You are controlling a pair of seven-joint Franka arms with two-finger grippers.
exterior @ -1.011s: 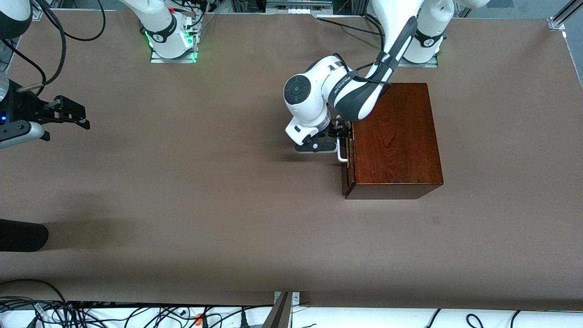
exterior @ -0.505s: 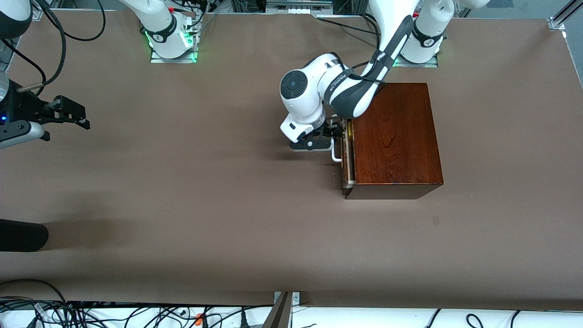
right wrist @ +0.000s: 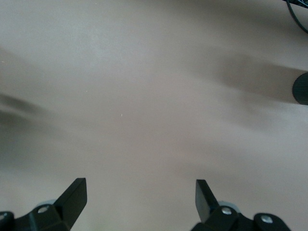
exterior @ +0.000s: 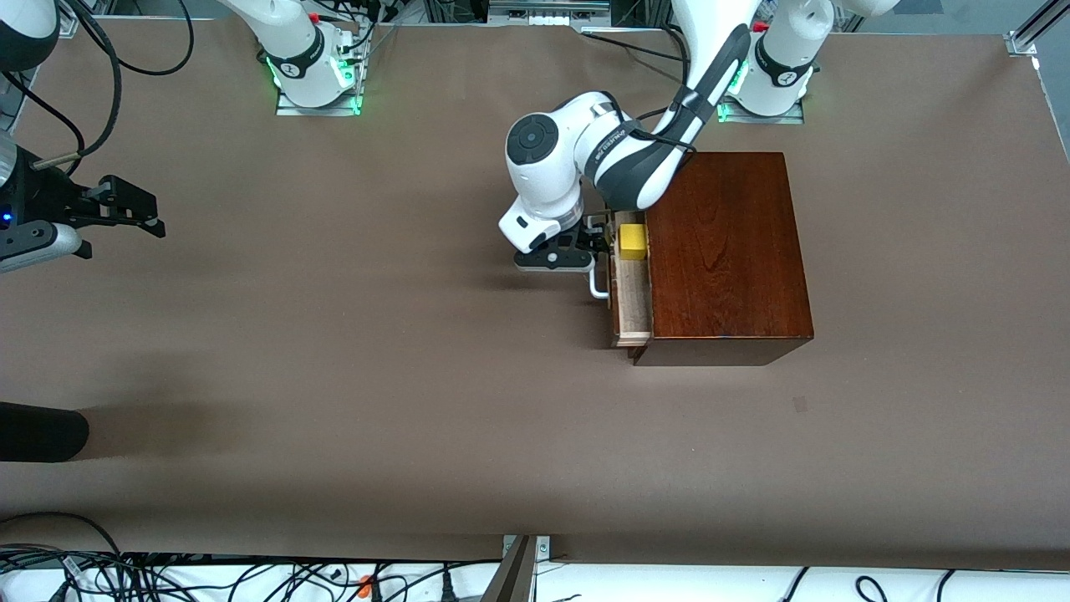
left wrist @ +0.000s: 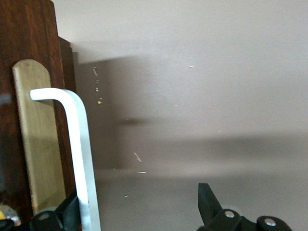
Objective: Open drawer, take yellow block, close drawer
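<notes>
Now—left end effector (exterior: 595, 244) (low) at drawer (exterior: 632, 303)

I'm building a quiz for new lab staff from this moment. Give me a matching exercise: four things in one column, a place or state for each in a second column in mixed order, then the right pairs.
Things:
1. yellow block
2. drawer
3. left gripper
4. right gripper

Places or states:
A. waiting open over bare table at the right arm's end
B. partly pulled out of the wooden box
C. lying in the drawer's tray
D. at the white handle, one finger wide of the bar

Pairs: 1-C, 2-B, 3-D, 4-A
</notes>
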